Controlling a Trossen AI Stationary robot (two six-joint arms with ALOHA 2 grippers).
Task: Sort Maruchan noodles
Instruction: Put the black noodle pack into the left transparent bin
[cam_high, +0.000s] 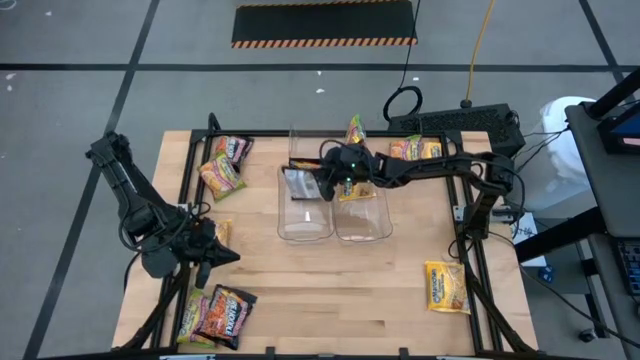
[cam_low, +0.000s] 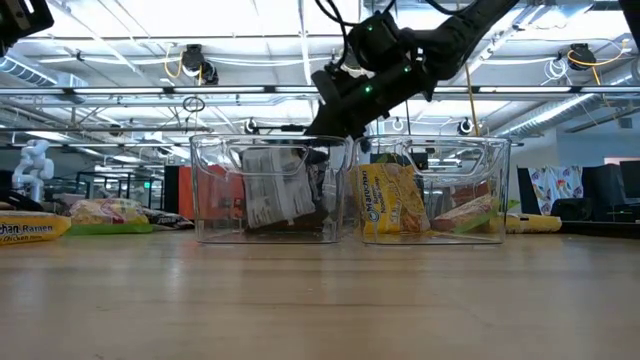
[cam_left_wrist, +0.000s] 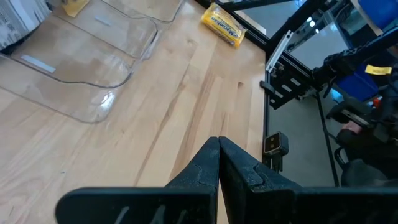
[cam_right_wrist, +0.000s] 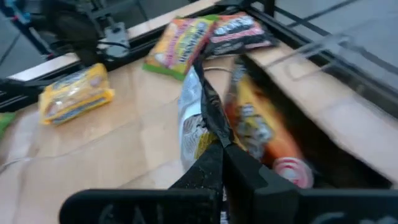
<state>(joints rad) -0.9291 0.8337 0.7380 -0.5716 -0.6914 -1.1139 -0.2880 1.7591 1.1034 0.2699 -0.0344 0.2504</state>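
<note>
The right gripper (cam_high: 318, 182) hangs over the left clear bin (cam_high: 303, 227) near the table's centre, its fingers pinched tight on the top edge of a dark packet (cam_right_wrist: 208, 109), which dangles into that bin with its pale printed back (cam_low: 272, 190) showing through the wall. The right clear bin (cam_high: 363, 225), touching the first at its 3 o'clock side, holds a yellow packet (cam_low: 390, 203) standing on edge. The left gripper (cam_high: 222, 254) waits high at about 8 o'clock over the wooden table (cam_high: 340, 290), fingers pressed together with nothing between them. Other Maruchan noodles lie loose: a pink-green packet (cam_high: 222, 177) and a dark one (cam_high: 232, 148) at 10 o'clock, two more packets (cam_high: 217, 314) at 7 o'clock, a yellow one (cam_high: 446, 286) at 4 o'clock, and another yellow one (cam_high: 416, 149) at 1 o'clock.
</note>
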